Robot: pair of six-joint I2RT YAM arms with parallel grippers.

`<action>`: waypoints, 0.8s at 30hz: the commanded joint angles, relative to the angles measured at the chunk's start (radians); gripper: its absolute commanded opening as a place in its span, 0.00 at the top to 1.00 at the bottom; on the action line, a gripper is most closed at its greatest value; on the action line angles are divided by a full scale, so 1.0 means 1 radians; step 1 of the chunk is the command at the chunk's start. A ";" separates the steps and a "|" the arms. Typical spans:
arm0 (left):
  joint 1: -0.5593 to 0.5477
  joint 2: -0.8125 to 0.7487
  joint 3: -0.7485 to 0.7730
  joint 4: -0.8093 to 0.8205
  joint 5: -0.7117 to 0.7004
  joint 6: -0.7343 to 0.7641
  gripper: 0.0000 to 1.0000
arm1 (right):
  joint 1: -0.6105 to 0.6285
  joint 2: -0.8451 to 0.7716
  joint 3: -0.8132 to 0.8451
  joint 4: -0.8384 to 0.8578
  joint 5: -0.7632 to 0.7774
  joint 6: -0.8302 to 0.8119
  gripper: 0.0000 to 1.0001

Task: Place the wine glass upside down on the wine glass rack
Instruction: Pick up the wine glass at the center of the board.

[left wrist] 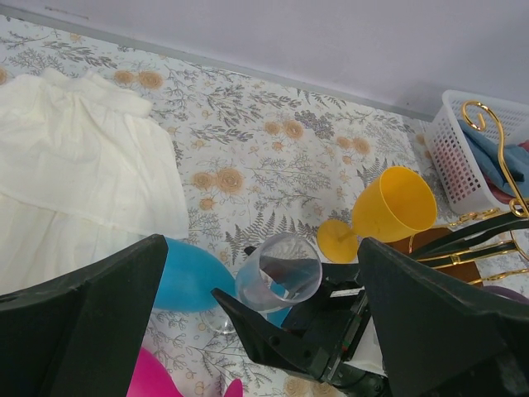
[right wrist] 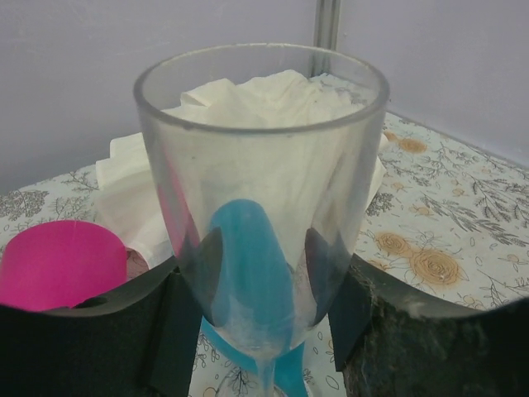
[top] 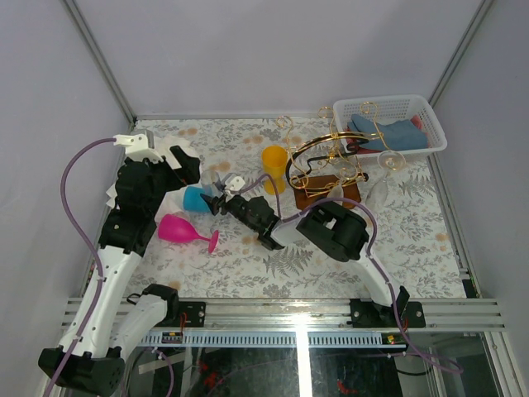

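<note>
One clear wine glass [right wrist: 260, 165] sits clamped in my right end effector [right wrist: 260, 285]; my left end effector [left wrist: 263, 252] hangs wide open, empty; the wine glass rack [top: 312, 198] stands right of centre.

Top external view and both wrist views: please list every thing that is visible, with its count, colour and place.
wine glass rack: one; gold wire, black bar, brown base; right of centre
clear wine glasses: three; transparent; one in the right gripper, two hanging on the rack
blue glass: one; blue; beside the cloth
pink glass: one; pink; lying near the left arm
yellow glass: one; yellow; standing left of the rack
white cloth: one; cream-white; far left
basket: one; white; far right corner
blue cloth: one; blue; inside the basket
table: one; floral cover
left gripper: open, over the cloth
right gripper: shut on a clear wine glass
</note>
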 commanded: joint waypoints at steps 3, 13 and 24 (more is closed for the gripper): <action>0.015 -0.003 -0.007 0.070 0.013 -0.005 0.00 | -0.015 -0.038 0.007 0.065 -0.010 -0.025 0.60; 0.023 -0.008 -0.011 0.071 0.001 -0.010 0.00 | -0.010 -0.167 -0.152 0.122 -0.062 -0.044 0.68; 0.032 -0.029 -0.033 0.113 0.026 -0.033 0.00 | 0.048 -0.328 -0.374 0.161 -0.084 -0.038 0.72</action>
